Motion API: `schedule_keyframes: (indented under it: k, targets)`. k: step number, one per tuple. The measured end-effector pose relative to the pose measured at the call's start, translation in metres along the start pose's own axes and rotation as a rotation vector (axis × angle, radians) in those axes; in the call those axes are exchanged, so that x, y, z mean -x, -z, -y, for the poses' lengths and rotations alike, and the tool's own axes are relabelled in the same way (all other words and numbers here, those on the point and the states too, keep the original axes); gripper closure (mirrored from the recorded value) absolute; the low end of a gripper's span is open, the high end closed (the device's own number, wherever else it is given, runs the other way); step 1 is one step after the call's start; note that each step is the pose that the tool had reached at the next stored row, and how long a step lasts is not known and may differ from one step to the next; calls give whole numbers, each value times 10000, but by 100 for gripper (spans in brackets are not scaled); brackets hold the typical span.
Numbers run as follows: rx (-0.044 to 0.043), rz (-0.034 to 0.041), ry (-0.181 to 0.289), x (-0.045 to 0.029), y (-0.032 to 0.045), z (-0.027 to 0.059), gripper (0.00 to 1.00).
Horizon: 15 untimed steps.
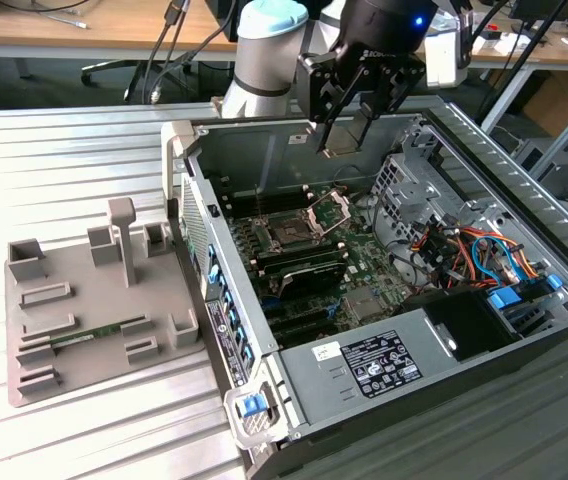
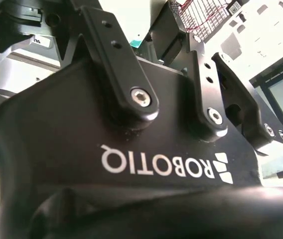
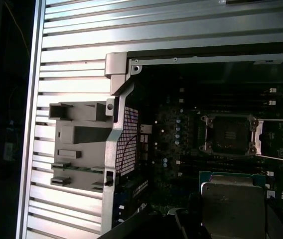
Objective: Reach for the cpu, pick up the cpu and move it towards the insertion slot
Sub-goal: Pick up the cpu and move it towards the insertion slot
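A: Where is the arm?

B: In the exterior view the arm's pale wrist joint [image 1: 264, 60] reaches in from the far side, and the black gripper [image 1: 347, 128] hangs fingers-down above the open computer case [image 1: 484, 180], over its far wall.

A: And the jaws?

B: Clenched on the cpu [image 1: 342, 150]. It sits flat between the 2 fingertips, a small pale square in mid-air, touching nothing else.

A: Where's the insertion slot?

B: On the motherboard [image 1: 364, 265], below the gripper and nearer the camera. The insertion slot [image 1: 290, 235] has a dark centre, and its silver hinged frame [image 1: 329, 212] stands tilted open just beside it.

A: The first wrist view?

B: The cpu [image 3: 233, 208] shows its silvery top close to the lens, with the insertion slot [image 3: 229, 134] apart from it, frame swung out.

A: Anything outside the case?

B: A grey parts tray [image 1: 34, 360] lies on the ribbed table [image 1: 64, 170], at the exterior view's left, with a thin green memory stick [image 1: 89, 336] in it.
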State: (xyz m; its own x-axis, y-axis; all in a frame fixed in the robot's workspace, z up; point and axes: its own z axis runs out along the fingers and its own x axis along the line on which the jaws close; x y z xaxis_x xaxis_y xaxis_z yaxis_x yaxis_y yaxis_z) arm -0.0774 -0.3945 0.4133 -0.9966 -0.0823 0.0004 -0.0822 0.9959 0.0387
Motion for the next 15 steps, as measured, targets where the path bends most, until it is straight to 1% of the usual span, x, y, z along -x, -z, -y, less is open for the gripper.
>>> schedule_keyframes:
  k: [15]
  targets:
    - [0, 0, 0, 28, -1, 2, 45]
